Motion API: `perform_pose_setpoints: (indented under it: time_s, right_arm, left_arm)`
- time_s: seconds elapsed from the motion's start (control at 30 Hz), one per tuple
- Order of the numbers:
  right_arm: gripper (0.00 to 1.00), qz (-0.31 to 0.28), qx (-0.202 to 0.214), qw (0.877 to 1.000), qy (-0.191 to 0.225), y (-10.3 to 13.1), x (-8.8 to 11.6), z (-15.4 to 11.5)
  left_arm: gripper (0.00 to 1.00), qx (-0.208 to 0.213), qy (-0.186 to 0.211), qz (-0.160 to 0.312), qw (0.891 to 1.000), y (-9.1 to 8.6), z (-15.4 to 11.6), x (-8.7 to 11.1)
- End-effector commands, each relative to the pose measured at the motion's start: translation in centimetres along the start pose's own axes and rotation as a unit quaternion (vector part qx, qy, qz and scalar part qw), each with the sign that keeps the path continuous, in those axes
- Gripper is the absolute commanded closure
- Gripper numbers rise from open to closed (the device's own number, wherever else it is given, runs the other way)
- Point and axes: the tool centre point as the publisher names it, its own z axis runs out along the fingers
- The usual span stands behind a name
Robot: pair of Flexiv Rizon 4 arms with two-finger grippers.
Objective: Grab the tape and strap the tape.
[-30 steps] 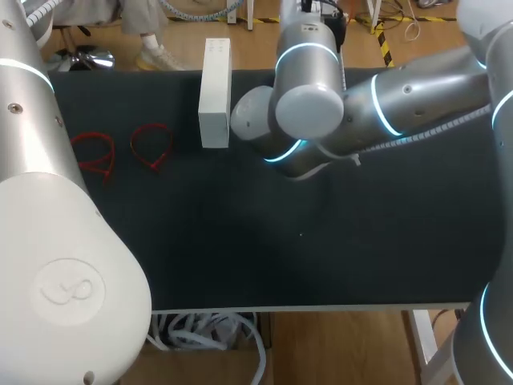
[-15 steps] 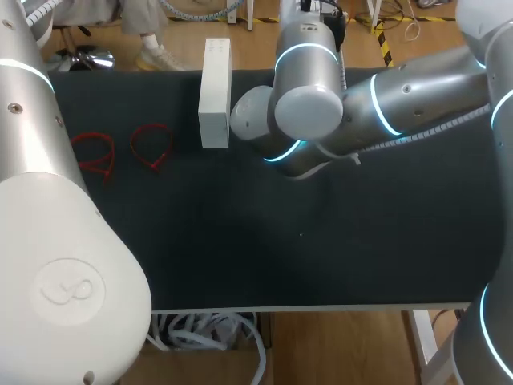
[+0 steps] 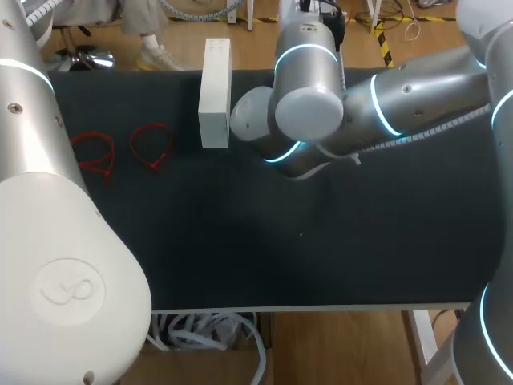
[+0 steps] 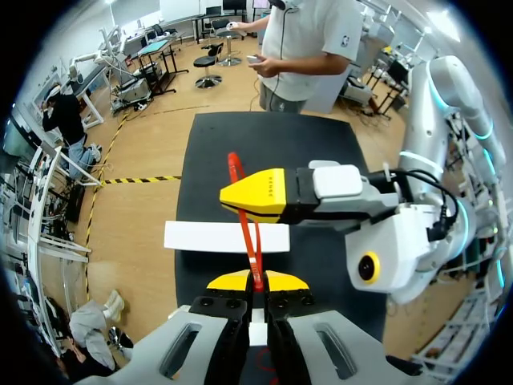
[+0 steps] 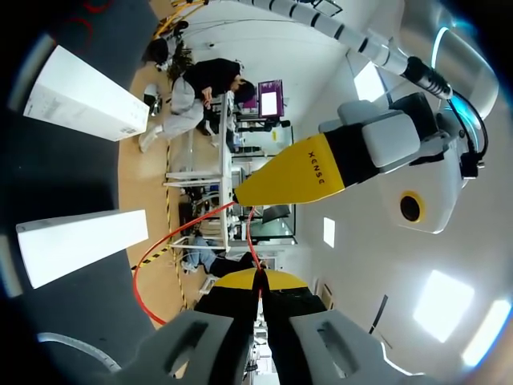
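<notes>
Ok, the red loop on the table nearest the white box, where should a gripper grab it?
The red loop lies flat, so probably come straight down from above and pinch its narrow tail, where two strands meet. Left gripper and right gripper are both shut on another red strap.

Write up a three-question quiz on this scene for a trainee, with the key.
1. True or false: the left gripper is open, with nothing between its fingers.
2. How many red loops lie loose on the table, off to one side of the white box? A) one B) two C) four
3. Fill in: the right gripper is shut on a red ____.
Key: 1 false, it is shut on the red tape; 2 B; 3 tape.
</notes>
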Motion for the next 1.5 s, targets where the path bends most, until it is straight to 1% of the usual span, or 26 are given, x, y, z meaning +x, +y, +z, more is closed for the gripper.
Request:
perform_pose_setpoints:
  time_s: [0.03,0.47,0.63,0.87,1.5]
  right_arm:
    - [1.0,0.0,-0.002,1.0,0.004,-0.1,-0.4,-0.4]
    - [1.0,0.01,-0.007,1.0,-0.006,0.2,-1.0,-0.5]
    - [1.0,0.011,-0.011,1.0,-0.005,0.5,-0.9,-0.6]
    - [1.0,0.022,-0.026,0.999,-0.011,1.2,-0.9,-0.7]
    - [1.0,0.03,-0.048,0.998,-0.006,2.2,-0.6,-0.9]
  left_arm:
    - [1.0,-0.002,0.001,0.0,1.0,-0.2,-0.1,-0.1]
    - [1.0,-0.002,0.001,0.0,1.0,-0.2,-0.1,-0.1]
    - [1.0,-0.002,0.001,0.0,1.0,-0.2,-0.1,-0.1]
    - [1.0,-0.002,0.001,0.0,1.0,-0.2,-0.1,-0.1]
    - [1.0,-0.002,0.001,0.0,1.0,-0.2,-0.1,-0.1]
